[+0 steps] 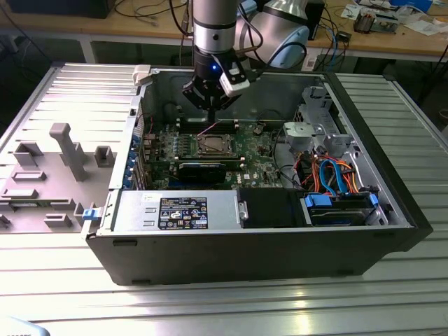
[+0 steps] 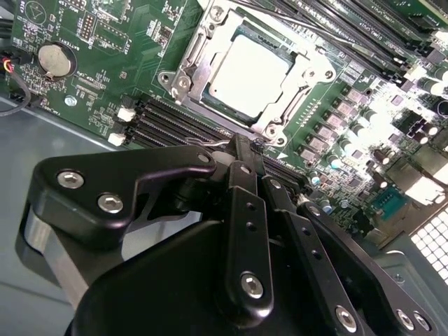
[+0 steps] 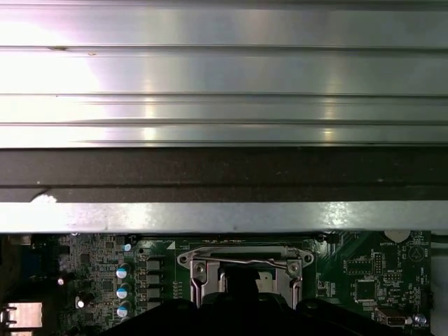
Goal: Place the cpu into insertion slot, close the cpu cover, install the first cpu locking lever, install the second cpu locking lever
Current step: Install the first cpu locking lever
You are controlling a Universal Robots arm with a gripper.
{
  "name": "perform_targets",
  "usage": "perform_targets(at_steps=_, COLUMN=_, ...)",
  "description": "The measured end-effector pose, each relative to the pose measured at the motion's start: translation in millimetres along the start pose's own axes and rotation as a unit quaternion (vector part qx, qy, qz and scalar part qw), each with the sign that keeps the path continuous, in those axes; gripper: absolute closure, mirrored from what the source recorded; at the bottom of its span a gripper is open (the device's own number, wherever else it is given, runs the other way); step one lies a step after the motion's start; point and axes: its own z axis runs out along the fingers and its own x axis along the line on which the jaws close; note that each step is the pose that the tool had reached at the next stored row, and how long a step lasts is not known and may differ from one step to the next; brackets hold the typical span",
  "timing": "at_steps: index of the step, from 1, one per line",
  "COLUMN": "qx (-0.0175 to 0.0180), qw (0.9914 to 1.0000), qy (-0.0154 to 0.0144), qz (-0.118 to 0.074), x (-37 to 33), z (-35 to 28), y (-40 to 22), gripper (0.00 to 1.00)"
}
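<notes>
The silvery-grey square cpu point(image 2: 248, 70) lies flat in the insertion slot point(image 2: 222, 105), upper centre of the second wrist view, framed by the silver cpu cover point(image 2: 197, 52), diagonally turned. The black gripper point(image 2: 246, 150) hangs just below with fingers together, gripping nothing visible, partly hiding the socket edge.

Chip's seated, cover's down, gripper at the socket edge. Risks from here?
The black gripper, fingers shut, sits at a thin wire locking lever beside the silver square cpu cover: it may slip off. Black memory slots lie close and could get scraped. The silvery-grey square cpu looks seated.
</notes>
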Motion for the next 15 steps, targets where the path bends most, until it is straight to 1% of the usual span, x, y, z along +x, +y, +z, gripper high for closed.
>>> perform_targets(at_steps=10, qx=0.0000, qw=1.00000, qy=0.0001, qz=0.000, x=-2.8, z=1.7, y=0.0, gripper=0.89)
perform_targets(at_steps=11, qx=0.0000, qw=1.00000, qy=0.0000, qz=0.000, x=-2.7, z=3.4, y=0.2, gripper=0.89)
perform_targets(at_steps=12, qx=-0.0007, qw=0.99999, qy=-0.0001, qz=-0.004, x=6.2, z=7.8, y=1.3, gripper=0.89)
perform_targets(at_steps=15, qx=-0.0030, qw=0.99999, qy=0.0000, qz=-0.004, x=6.5, z=11.1, y=3.9, gripper=0.89)
